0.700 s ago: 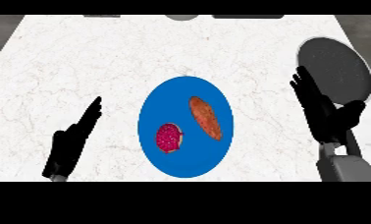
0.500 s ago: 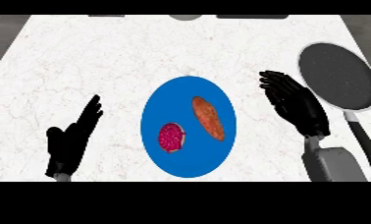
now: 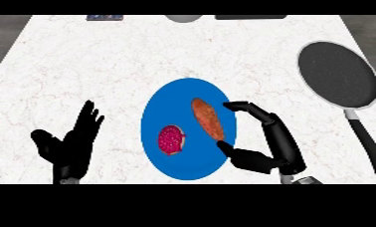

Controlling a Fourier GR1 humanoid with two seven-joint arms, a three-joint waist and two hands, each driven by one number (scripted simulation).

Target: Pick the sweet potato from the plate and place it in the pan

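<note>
Sweet potato [image 3: 208, 119], the orange-brown root at the centre of this job, lies on the right half of the blue plate [image 3: 165, 109], slanted from upper left to lower right, with a round pink-iced pastry lower left of it on the same plate. Less than a second ago the right hand [image 3: 268, 141] hung out to the right, close by the pan [image 3: 337, 74]; it has since swung left across the counter [image 3: 88, 61] and now sits at the plate's right edge, just beside the root. Its fingers reach over the rim toward the upper part of the sweet potato while the thumb comes in below near the lower end, so the hand is spread wide like an open clamp bracketing the root from the right. It has hold of nothing; whether a fingertip already brushes the skin cannot be told from this angle. That shift reads as the approach done and the grasp about to begin, with lifting and the carry to the pan yet to come. The dark pan stands well apart at the upper right, its handle running down toward the lower edge. The left hand [image 3: 72, 144] rests open at the lower left, fingers up, away from the plate.
</note>
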